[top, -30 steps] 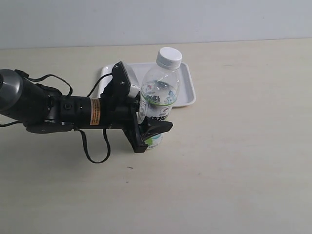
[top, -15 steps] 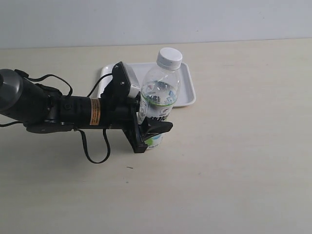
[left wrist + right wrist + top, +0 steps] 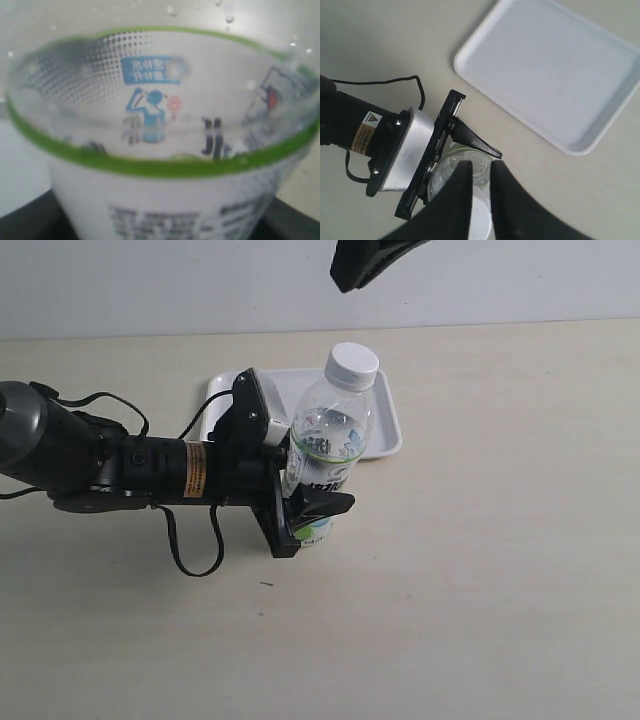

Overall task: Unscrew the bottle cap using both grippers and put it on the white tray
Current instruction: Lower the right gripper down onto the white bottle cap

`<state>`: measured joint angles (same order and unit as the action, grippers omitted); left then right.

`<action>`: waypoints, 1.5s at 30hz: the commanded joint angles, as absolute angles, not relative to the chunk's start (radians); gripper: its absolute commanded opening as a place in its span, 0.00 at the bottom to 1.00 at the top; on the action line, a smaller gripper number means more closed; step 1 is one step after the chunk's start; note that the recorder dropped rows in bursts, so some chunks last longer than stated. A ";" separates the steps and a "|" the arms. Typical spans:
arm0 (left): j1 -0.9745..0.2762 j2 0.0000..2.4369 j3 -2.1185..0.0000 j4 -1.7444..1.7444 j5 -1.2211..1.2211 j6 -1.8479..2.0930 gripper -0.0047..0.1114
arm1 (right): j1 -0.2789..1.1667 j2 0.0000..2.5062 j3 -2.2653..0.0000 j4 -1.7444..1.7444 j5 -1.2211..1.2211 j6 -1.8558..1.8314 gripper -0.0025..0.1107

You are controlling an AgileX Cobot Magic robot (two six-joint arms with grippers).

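Exterior view, bottle cap (image 3: 353, 362): on the neck of the bottle (image 3: 325, 445), looks fully seated; nothing touches it.
Bottle position: upright on the table (image 3: 500, 590), just in front of the white tray (image 3: 388, 425), not on it.
Left gripper (image 3: 312, 510): jaws clamped on the lower, labelled part of the bottle, one either side. Left wrist view is filled by the bottle (image 3: 160, 125), with black jaw parts at both lower corners.
Change: right gripper (image 3: 365, 258) now pokes into the top edge of the exterior view, well above the cap; it is absent half a second ago. Bottle and left arm sit almost where they were.
Right gripper, own camera: right gripper (image 3: 480, 167) looks straight down on the cap (image 3: 479, 222), seen between its fingers. Jaws parted by a narrow slot, holding nothing.
Meaning: bottle is held firm, second arm lines up overhead. Judgement: approach phase, unscrewing not begun. The slot looks narrower than the cap, so the jaws probably need to widen before they come down.
Risk: an off-centre descent could push the neck sideways against the left grip.
White tray contents: nothing on it; right wrist view shows the white tray (image 3: 555, 70) bare.
Bottle contents: clear wall with droplets inside; cannot make out a liquid level.
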<state>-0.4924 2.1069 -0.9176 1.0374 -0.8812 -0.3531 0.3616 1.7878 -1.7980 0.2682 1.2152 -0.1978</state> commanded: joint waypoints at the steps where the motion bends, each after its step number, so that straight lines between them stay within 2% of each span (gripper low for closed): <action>1: -0.489 2.095 -0.918 1.034 -0.890 -0.342 0.04 | 0.373 1.803 -1.786 0.253 1.221 -0.208 0.40; 3: -0.489 2.095 -0.918 1.034 -0.886 -0.342 0.04 | 0.373 1.782 -1.749 0.230 1.221 -0.208 0.55; 5: -0.489 2.095 -0.918 1.034 -0.884 -0.342 0.04 | 0.373 1.754 -1.716 0.213 1.221 -0.209 0.62; 6: -0.489 2.095 -0.918 1.034 -0.884 -0.342 0.04 | 0.373 1.737 -1.701 0.213 1.221 -0.209 0.62; 14: -0.489 2.095 -0.918 1.036 -0.867 -0.342 0.04 | 0.373 1.664 -1.645 0.273 1.221 -0.241 0.60; 45: -0.489 2.095 -0.918 1.036 -0.855 -0.333 0.04 | 0.373 1.748 -1.613 0.303 1.221 -0.346 0.59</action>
